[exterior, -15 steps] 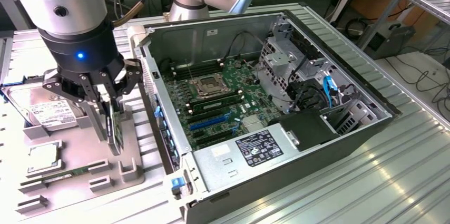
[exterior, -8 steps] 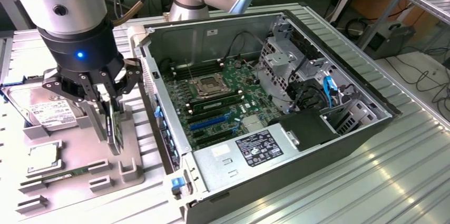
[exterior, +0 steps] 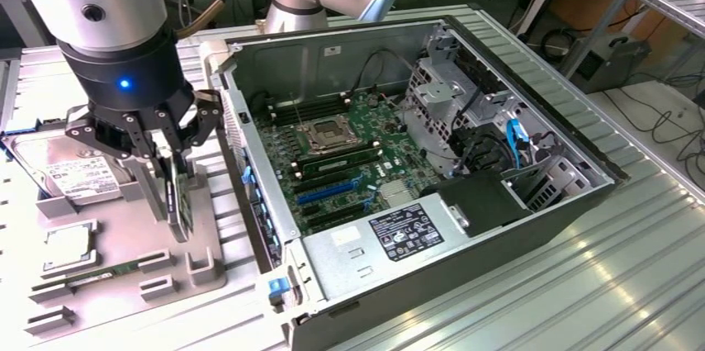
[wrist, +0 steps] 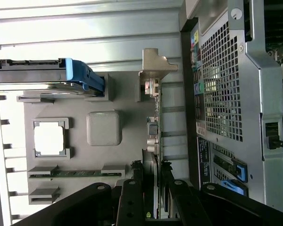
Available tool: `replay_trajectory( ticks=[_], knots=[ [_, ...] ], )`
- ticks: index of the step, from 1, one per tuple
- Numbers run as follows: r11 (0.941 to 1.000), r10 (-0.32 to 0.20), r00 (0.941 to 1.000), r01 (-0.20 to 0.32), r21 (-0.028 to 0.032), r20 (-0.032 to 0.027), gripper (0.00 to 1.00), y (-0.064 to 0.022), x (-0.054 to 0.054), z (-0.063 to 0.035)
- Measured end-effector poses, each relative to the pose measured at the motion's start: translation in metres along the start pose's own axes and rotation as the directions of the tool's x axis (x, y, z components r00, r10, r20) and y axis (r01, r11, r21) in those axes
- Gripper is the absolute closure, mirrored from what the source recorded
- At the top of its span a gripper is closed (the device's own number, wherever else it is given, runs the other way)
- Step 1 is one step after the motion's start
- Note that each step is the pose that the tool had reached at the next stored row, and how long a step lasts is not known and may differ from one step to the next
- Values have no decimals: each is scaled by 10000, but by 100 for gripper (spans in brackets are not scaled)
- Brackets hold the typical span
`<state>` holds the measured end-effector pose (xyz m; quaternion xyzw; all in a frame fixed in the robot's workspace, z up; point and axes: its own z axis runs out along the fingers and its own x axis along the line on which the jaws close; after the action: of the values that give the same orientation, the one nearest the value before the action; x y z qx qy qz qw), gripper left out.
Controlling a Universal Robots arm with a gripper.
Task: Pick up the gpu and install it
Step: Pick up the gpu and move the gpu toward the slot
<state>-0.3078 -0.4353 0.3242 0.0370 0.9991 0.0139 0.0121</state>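
Now I have gripper point(exterior: 173, 161) closed on gpu point(exterior: 178, 211). Card upright, lifted clear of holder tray point(exterior: 121, 244), directly under hand, long axis running between jaws. Open case point(exterior: 441, 54) just beside, exterior view's right.

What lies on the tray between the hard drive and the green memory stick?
A square processor chip sits between the hard drive and the memory stick, touching neither, in both views.

There was one grey metal computer case point(exterior: 309, 62), one thin dark expansion card point(exterior: 177, 202), one silver hard drive point(exterior: 66, 173), one square processor point(exterior: 68, 249), one green memory stick point(exterior: 105, 274).
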Motion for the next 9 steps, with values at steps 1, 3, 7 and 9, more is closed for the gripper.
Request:
replay_trajectory(
  ticks=[1,3,7,9],
  knots=[
    [10000,0,10000,0,0,0,74,0,0,-2],
    [10000,0,10000,0,0,0,74,0,0,-5],
    [10000,0,10000,0,0,0,74,1,-1,-20],
    [10000,0,10000,0,0,0,74,1,-1,-25]
  ],
)
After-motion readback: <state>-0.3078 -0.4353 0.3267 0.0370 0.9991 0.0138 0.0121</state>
